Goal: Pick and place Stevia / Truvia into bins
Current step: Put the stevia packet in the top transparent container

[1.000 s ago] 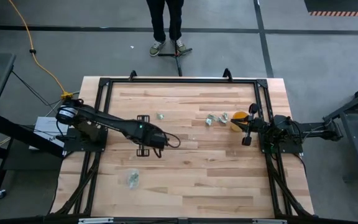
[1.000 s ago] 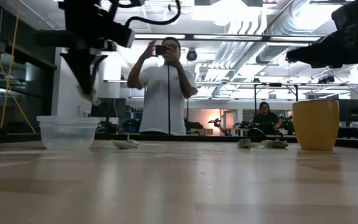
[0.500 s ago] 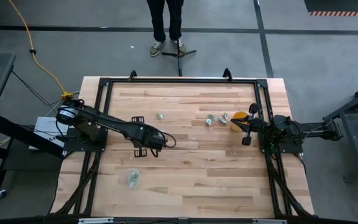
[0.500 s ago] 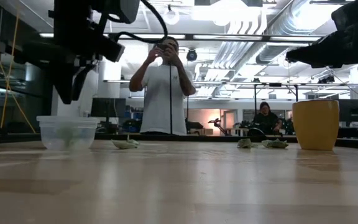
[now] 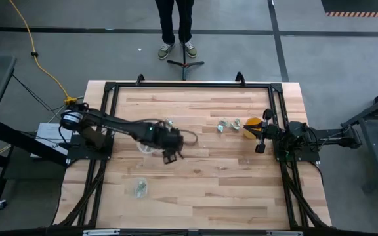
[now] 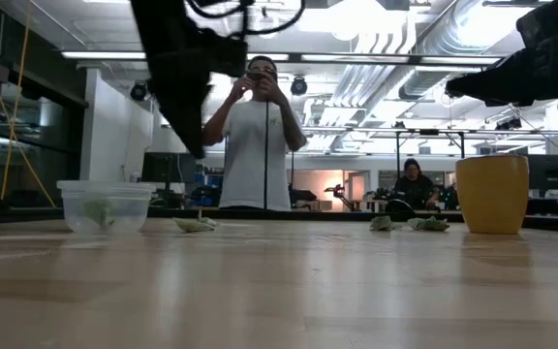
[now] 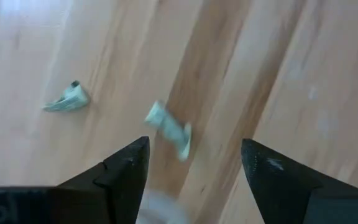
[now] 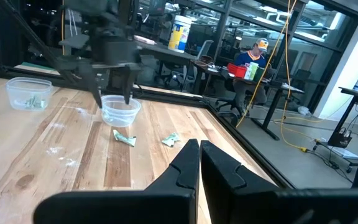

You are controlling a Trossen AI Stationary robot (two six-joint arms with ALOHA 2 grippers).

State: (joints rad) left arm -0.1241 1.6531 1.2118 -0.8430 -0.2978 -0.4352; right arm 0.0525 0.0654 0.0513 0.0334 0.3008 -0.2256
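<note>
Two clear cups sit on your table: one (image 5: 140, 189) near the front edge holding packets, the other (image 5: 147, 145) just beside your left gripper (image 5: 170, 155), whose fingers are spread wide and empty. Farther back, loose packets (image 5: 226, 124) lie near your right gripper (image 5: 260, 148), fingers pressed together.

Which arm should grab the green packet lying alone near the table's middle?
Left. The left gripper, open, hangs right beside that packet, while the right gripper sits shut at the table's right edge, farther away.
</note>
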